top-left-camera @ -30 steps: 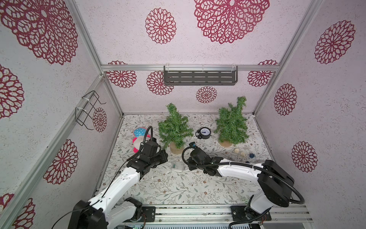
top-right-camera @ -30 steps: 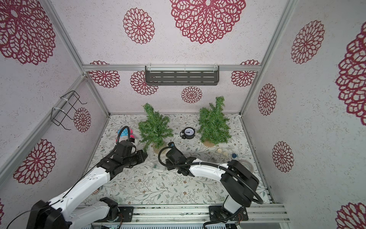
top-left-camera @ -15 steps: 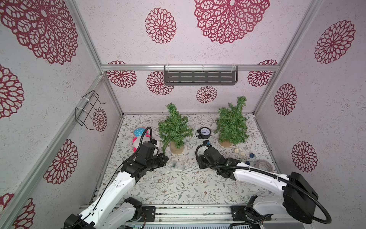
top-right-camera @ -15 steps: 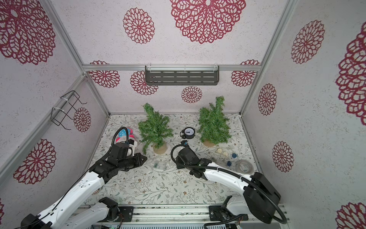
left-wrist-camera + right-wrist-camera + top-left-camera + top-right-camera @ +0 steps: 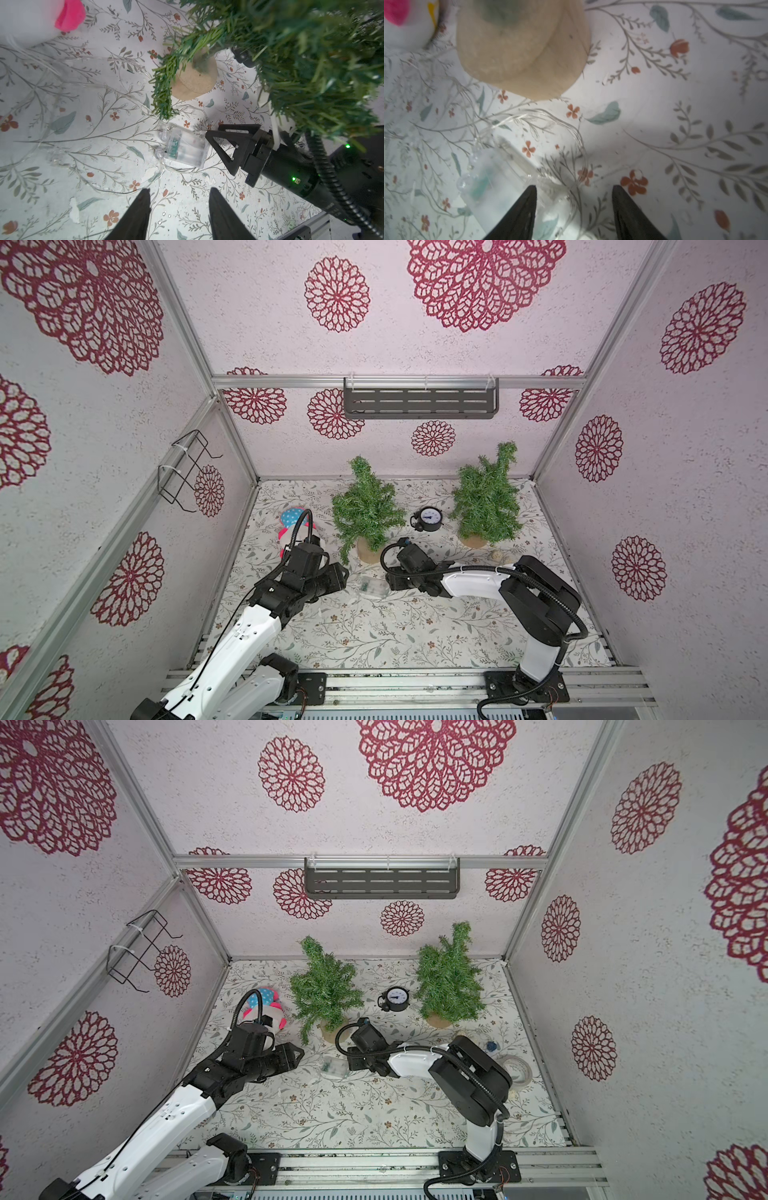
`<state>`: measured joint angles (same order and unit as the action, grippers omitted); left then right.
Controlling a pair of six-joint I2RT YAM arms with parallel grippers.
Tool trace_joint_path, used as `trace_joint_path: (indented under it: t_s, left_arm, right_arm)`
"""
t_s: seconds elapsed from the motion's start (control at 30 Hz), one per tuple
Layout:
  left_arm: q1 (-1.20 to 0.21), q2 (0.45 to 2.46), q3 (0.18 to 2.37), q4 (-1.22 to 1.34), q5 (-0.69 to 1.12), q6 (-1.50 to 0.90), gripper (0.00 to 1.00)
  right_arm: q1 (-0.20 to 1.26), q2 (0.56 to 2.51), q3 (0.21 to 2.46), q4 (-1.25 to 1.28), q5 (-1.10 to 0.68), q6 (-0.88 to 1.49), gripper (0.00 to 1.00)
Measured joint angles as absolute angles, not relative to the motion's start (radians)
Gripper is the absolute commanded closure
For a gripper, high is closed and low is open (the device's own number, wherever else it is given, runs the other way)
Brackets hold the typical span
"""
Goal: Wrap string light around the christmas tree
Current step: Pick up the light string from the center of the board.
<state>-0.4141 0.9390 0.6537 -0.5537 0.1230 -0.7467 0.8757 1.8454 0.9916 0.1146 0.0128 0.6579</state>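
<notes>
In both top views the string light [image 5: 372, 587] [image 5: 334, 1067] lies on the counter [image 5: 374, 639] before the christmas tree [image 5: 365, 510]. Left wrist view: left jaws released, empty (battery box [image 5: 185, 148] just ahead). Right wrist view: right jaws released, gripping nothing.

Clear glossy plastic battery box [image 5: 185, 148], bristly green tree [image 5: 365, 510], rough burlap base [image 5: 195, 83]

Alarm clock [image 5: 429, 519], perhaps plush toy [image 5: 290, 516]
</notes>
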Motion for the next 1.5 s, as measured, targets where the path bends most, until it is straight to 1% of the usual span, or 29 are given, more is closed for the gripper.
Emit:
trace_joint_path:
  t_s: [0.07, 0.13, 0.27, 0.43, 0.53, 0.6, 0.63, 0.73, 0.77, 0.87, 0.97, 1.03, 1.17, 1.33, 1.4, 1.5]
  left_arm:
    - [-0.414, 0.95, 0.618, -0.533, 0.125, -0.76, 0.5]
    - [-0.414, 0.957, 0.598, -0.529, 0.124, -0.764, 0.49]
    - [-0.413, 0.958, 0.588, -0.51, 0.118, -0.768, 0.49]
    - [-0.413, 0.988, 0.588, -0.463, 0.117, -0.768, 0.48]
    - [-0.413, 1.024, 0.588, -0.447, 0.117, -0.767, 0.48]
    - [-0.413, 1.04, 0.588, -0.447, 0.117, -0.763, 0.47]
    - [-0.413, 1.044, 0.588, -0.447, 0.117, -0.76, 0.47]
    - [-0.412, 1.052, 0.588, -0.442, 0.117, -0.756, 0.47]
    - [-0.411, 1.055, 0.588, -0.437, 0.117, -0.756, 0.47]
    - [-0.406, 1.066, 0.588, -0.422, 0.115, -0.756, 0.47]
    - [-0.385, 1.065, 0.588, -0.434, 0.106, -0.756, 0.47]
    - [-0.352, 1.057, 0.588, -0.455, 0.101, -0.756, 0.46]
    - [-0.274, 1.02, 0.575, -0.492, 0.096, -0.76, 0.45]
    - [-0.258, 1.028, 0.573, -0.498, 0.107, -0.77, 0.44]
    - [-0.257, 1.041, 0.573, -0.498, 0.116, -0.771, 0.44]
    - [-0.256, 1.055, 0.573, -0.498, 0.122, -0.771, 0.44]
  right_arm:
    - [0.876, 1.873, 1.014, 0.136, -0.003, 0.682, 0.6]
    - [0.876, 1.886, 1.023, 0.146, -0.015, 0.697, 0.67]
    - [0.881, 1.867, 0.994, 0.138, -0.041, 0.707, 0.76]
    - [0.9, 1.748, 0.88, 0.058, -0.083, 0.707, 0.83]
    - [0.916, 1.651, 0.799, -0.014, -0.108, 0.708, 0.84]
    - [0.926, 1.583, 0.758, -0.072, -0.12, 0.706, 0.79]
    - [0.93, 1.547, 0.744, -0.105, -0.122, 0.699, 0.74]
    - [0.935, 1.473, 0.744, -0.164, -0.117, 0.642, 0.5]
    - [0.935, 1.464, 0.761, -0.178, -0.113, 0.61, 0.44]
    - [0.945, 1.522, 0.858, -0.198, -0.088, 0.498, 0.3]
    - [0.97, 1.629, 0.959, -0.19, -0.041, 0.389, 0.19]
    - [0.993, 1.689, 1.002, -0.188, -0.01, 0.324, 0.16]
    - [1.032, 1.805, 1.085, -0.195, 0.053, 0.22, 0.14]
    - [1.042, 1.877, 1.147, -0.2, 0.083, 0.147, 0.14]
    - [1.042, 1.895, 1.169, -0.201, 0.086, 0.13, 0.16]
    - [1.042, 1.94, 1.216, -0.206, 0.084, 0.112, 0.21]
